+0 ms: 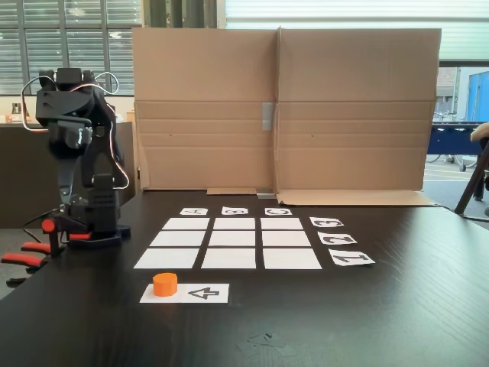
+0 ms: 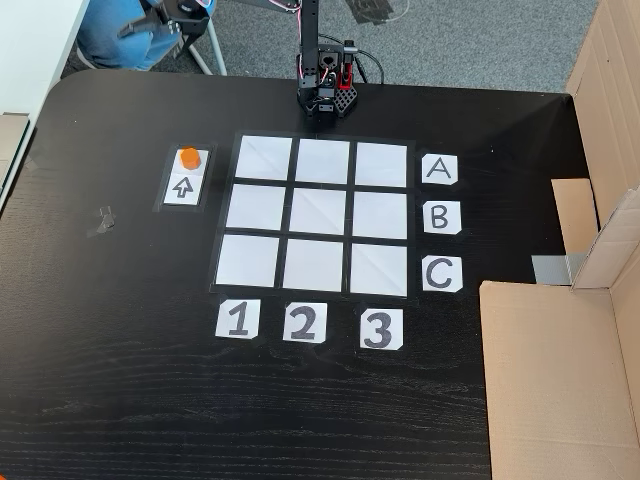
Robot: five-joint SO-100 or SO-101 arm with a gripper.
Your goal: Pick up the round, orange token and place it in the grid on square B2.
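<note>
The orange token (image 1: pixel 165 284) sits on one end of the white arrow strip (image 1: pixel 200 293), the printed arrow pointing at it, just beside the grid (image 2: pixel 311 214) and clear of every blank square. Square B2 (image 2: pixel 318 212) lies bare at the centre of the nine, with the A B C cards (image 2: pixel 440 217) along one side and the 1 2 3 cards (image 2: pixel 304 325) along another on the dark table (image 2: pixel 120 350). The black arm (image 1: pixel 76 153) is folded up at its base by the table edge, well apart from the token, and I cannot tell whether its gripper is apart or together.
</note>
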